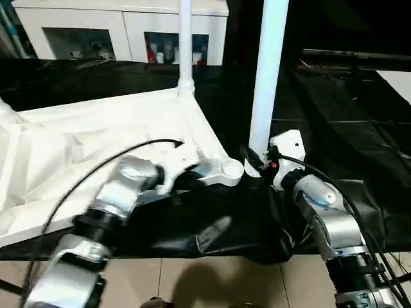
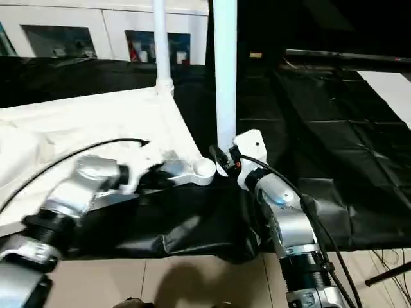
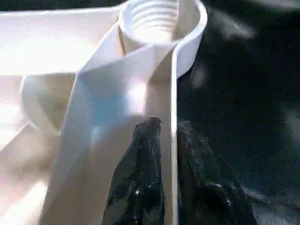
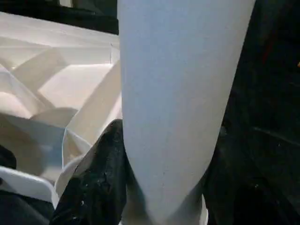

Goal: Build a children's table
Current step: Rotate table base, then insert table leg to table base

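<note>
The children's table lies upside down: a white tabletop with its ribbed underside up on the black sheet. One white leg stands in the far corner socket. The near right corner socket is empty and its thread shows. My left gripper is shut on the tabletop's thin rim just left of that socket, one black finger on each side. My right gripper is shut on the lower end of a second white leg, held upright just beside the empty socket.
The black-sheeted worktable stretches to the right and back, and its front edge drops to the tiled floor. A white cabinet with glass doors stands behind. A flat white board lies at the far right.
</note>
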You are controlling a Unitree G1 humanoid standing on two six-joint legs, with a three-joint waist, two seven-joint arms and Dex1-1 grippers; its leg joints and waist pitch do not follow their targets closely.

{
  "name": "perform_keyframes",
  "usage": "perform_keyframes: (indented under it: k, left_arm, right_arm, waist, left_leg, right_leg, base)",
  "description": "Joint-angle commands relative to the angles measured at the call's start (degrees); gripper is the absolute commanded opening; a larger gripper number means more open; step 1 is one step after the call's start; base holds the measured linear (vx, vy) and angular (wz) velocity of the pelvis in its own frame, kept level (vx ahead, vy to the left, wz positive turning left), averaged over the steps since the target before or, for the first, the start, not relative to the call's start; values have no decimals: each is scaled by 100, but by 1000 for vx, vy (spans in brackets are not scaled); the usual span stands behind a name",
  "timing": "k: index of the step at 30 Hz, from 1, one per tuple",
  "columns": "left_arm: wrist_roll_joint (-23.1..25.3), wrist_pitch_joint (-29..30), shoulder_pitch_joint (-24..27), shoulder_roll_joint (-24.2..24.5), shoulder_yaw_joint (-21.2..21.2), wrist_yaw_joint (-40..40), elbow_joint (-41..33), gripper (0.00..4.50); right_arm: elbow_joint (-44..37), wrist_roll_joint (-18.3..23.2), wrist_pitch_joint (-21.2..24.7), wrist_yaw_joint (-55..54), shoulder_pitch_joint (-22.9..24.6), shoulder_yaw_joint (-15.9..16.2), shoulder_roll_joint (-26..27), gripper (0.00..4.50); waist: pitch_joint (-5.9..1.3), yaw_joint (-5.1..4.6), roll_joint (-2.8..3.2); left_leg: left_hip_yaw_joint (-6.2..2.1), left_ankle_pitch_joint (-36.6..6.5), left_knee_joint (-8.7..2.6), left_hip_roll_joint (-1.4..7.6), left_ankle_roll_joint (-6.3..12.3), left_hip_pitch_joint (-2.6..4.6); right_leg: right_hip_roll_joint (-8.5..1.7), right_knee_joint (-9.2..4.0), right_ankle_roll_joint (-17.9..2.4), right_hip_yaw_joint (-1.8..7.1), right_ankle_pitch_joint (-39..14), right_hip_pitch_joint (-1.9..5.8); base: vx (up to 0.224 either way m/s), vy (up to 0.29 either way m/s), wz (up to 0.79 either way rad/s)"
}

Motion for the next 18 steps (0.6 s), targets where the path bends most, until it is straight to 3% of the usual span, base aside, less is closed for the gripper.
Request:
perform_keyframes:
  k: [1,5,6,10,14,15,16,18]
  left_arm:
    - [164,192,-14,194,-104,21,69,71]
    - [68,229,-16,247,-140,-100,41,71]
    - [53,218,-13,251,-150,-115,31,43]
    - [-89,134,11,186,-98,-151,52,31]
    - [-196,114,104,184,-122,-210,-38,2]
    - [-261,191,166,162,-104,-212,-158,0]
    - [-272,211,181,159,-105,-214,-200,0]
    - [-294,222,198,163,-124,-234,-272,0]
  right_arm:
    - [-39,47,-108,-4,-106,-48,-28,186]
    - [-31,44,-120,-1,-108,-58,-23,186]
    - [-30,46,-123,0,-114,-58,-17,186]
    - [24,266,-59,167,-262,-97,87,186]
    - [137,732,334,572,-505,-182,202,186]
    - [249,967,705,912,-645,-182,171,186]
    - [313,1024,785,1033,-700,-180,149,186]
    - [466,1066,946,1289,-817,-136,58,186]
  waist:
    - [-379,24,4]
    - [-373,-11,-7]
    - [-372,-17,-14]
    - [-386,-10,-20]
    - [-389,-11,-30]
    - [-393,-8,-46]
    - [-397,-15,-80]
    - [-412,4,-91]
  left_leg:
    - [-324,-808,-477,624,120,134]
    - [-337,-932,-487,620,51,128]
    - [-336,-933,-486,617,55,125]
    - [-322,-810,-466,616,133,133]
    - [-322,-786,-463,627,185,140]
    - [-325,-691,-464,630,231,127]
    - [-318,-641,-460,634,260,128]
    - [-300,-415,-438,625,333,125]
  right_leg:
    - [-700,-444,-1413,420,-642,234]
    - [-709,-457,-1398,424,-821,239]
    - [-707,-460,-1393,424,-834,239]
    - [-708,-442,-1448,423,-667,232]
    - [-702,-426,-1467,420,-652,231]
    - [-706,-409,-1494,415,-547,250]
    - [-698,-401,-1500,411,-494,248]
    - [-697,-376,-1541,403,-270,247]
  base:
    - [0,0,0]
    - [0,0,0]
    - [0,0,0]
    - [0,0,0]
    - [0,0,0]
    - [0,0,0]
    - [0,0,0]
    - [0,0,0]
